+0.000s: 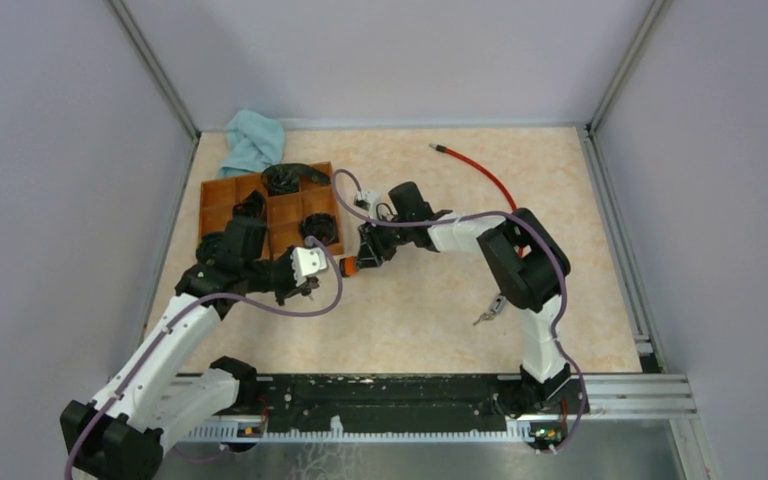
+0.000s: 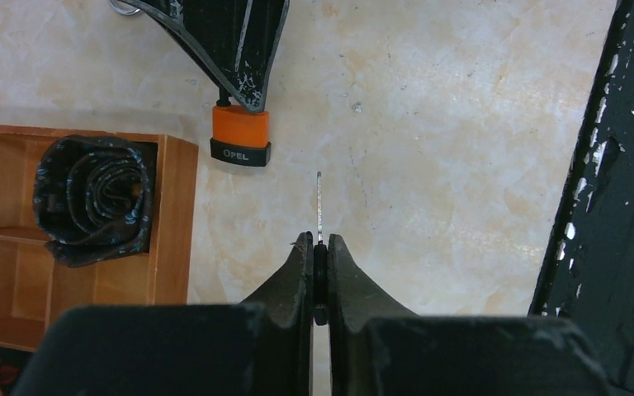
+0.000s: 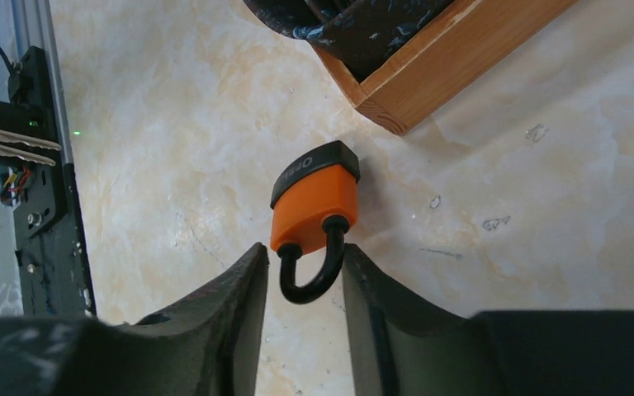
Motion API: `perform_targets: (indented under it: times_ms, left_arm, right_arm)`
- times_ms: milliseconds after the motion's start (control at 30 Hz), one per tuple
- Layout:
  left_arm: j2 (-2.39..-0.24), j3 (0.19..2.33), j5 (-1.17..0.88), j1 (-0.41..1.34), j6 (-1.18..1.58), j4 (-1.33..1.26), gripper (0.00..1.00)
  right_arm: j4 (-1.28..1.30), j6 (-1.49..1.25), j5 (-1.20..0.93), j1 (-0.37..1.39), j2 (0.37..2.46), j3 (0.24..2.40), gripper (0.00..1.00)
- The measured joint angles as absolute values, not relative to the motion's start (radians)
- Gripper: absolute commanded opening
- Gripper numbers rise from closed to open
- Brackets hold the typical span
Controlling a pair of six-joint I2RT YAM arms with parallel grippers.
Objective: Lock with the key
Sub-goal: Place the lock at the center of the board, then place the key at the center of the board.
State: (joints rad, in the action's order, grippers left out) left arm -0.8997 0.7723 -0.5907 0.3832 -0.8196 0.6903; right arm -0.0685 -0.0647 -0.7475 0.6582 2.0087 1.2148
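An orange padlock (image 3: 314, 202) with a black base and black shackle is low over the table beside the tray corner. My right gripper (image 3: 304, 256) is open round its shackle, jaws about a shackle's width apart. The padlock also shows in the top view (image 1: 348, 268) under the right gripper (image 1: 365, 255), and in the left wrist view (image 2: 241, 136). My left gripper (image 2: 320, 243) is shut on a key (image 2: 319, 206). The thin blade sticks out of the fingertips toward the padlock's base, a short way from it and to its right. The left gripper (image 1: 310, 288) is just left of the padlock.
A wooden compartment tray (image 1: 218, 195) with rolled dark belts sits at the back left, close to the padlock (image 2: 173, 214). A blue cloth (image 1: 255, 140) lies behind it. A red cable (image 1: 475, 170) lies at the back right. Spare keys (image 1: 488, 308) lie near the right arm.
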Motion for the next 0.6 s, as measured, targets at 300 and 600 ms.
perform_targets:
  times_ms: [300, 600]
  left_arm:
    - [-0.944, 0.720, -0.634, 0.384, -0.839, 0.649, 0.10]
    - [-1.060, 0.692, -0.666, 0.400, -0.859, 0.548, 0.09]
  right_arm:
    - [-0.007, -0.026, -0.734, 0.604, 2.008, 1.227, 0.71]
    - [0.067, 0.009, -0.691, 0.468, 1.851, 1.217, 0.75]
